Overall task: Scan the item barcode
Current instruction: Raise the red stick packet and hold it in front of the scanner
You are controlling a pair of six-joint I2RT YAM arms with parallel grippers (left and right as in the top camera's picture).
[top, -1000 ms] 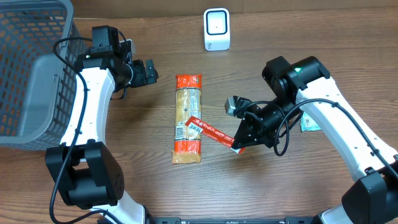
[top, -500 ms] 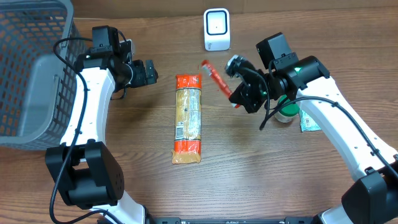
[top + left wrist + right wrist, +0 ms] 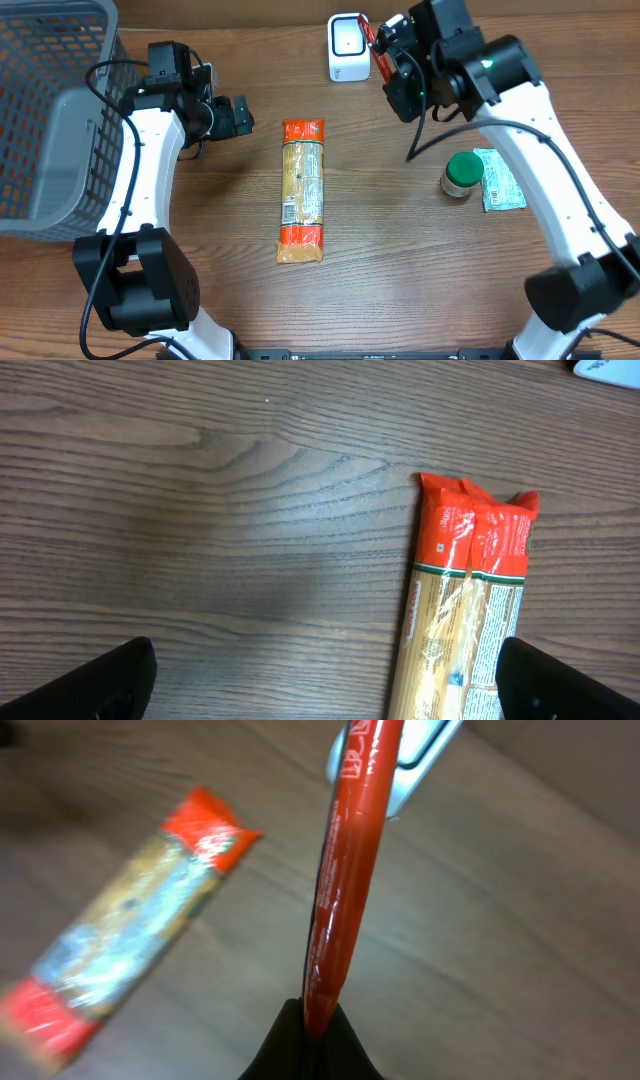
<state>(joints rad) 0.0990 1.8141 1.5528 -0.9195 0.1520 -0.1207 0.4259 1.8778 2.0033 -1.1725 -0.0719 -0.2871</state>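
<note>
Wire basket [image 3: 40,110]: far left.
Left gripper [image 3: 238,117]: spread wide, empty, near pasta packet [image 3: 303,190].
Scanner [image 3: 348,47]: top centre.
Red sachet [image 3: 350,850]: pinched by one end in closed right gripper [image 3: 312,1025], just beside scanner face.
Risk: thin sachet flexing or barcode angled away, hence no read; possible knock against scanner.

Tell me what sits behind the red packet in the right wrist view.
The white scanner, showing on both sides of the red packet. Its middle is covered.
</note>
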